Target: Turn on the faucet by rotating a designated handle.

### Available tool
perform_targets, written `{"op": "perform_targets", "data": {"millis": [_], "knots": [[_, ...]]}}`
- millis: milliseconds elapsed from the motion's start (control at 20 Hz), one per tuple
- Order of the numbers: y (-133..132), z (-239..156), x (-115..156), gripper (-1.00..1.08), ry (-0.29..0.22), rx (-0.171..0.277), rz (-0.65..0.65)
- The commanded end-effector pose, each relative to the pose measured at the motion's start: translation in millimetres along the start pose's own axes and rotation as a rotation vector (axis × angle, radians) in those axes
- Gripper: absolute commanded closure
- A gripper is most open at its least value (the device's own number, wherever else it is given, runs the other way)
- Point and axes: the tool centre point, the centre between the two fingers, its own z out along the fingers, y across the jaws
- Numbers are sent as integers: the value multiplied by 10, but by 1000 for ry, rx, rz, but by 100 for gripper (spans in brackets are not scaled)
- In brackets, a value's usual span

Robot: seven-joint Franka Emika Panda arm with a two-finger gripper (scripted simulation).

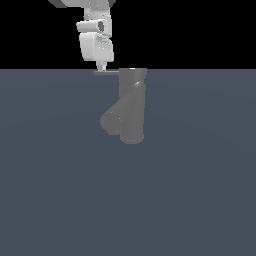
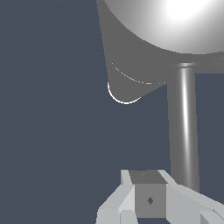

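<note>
Exterior view places the gripper (image 1: pixel 101 68) directly above the outer end of the handle (image 1: pixel 106 72), a horizontal rod projecting from the top of the faucet (image 1: pixel 132 107) toward that view's left; finger opening and contact cannot be determined.

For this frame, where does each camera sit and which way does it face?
Exterior view: off the arm, level with the faucet, seeing the gripper come down onto the handle.
Wrist view: on the wrist, looking past the gripper along the handle to the faucet.
Shared: faucet, handle, gripper.
</note>
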Motion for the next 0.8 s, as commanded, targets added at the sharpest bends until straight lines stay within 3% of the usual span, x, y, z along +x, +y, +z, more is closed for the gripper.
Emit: {"op": "perform_targets", "data": {"millis": [0,750], "knots": [[87,1,10,108,3,-8,0],[452,-2,31,108,2,-8,0]]}}
